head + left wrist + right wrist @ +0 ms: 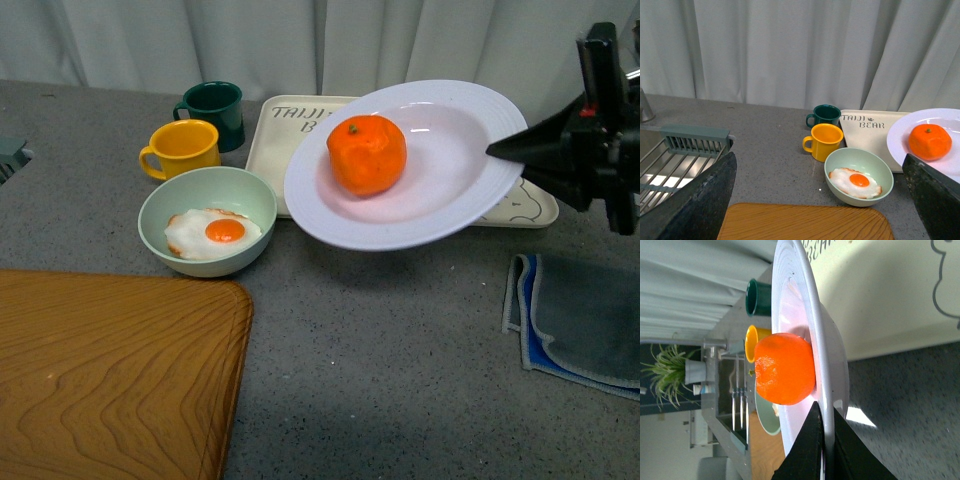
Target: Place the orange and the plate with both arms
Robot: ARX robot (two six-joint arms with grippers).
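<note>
The orange (366, 154) lies in the white plate (455, 205), which hangs tilted above the counter, over the cream tray. My right gripper (500, 150) is shut on the plate's right rim, its black body at the frame's right edge. In the right wrist view the fingers (812, 440) pinch the ridged rim of the plate (832, 352) edge-on, with the orange (785, 367) resting inside. From the left wrist view the orange (929, 141) and the plate (900, 132) appear at far right. My left gripper (820, 200) is open with nothing between its fingers, above the wooden board; it is outside the front view.
A pale green bowl (160, 215) with a fried egg sits mid-left, a yellow mug (183, 148) and dark green mug (214, 110) behind it. The cream bear tray (265, 140) lies at the back. A wooden board (110, 375) fills the front left, a folded cloth (585, 320) the right. A sink rack (670, 160) lies left.
</note>
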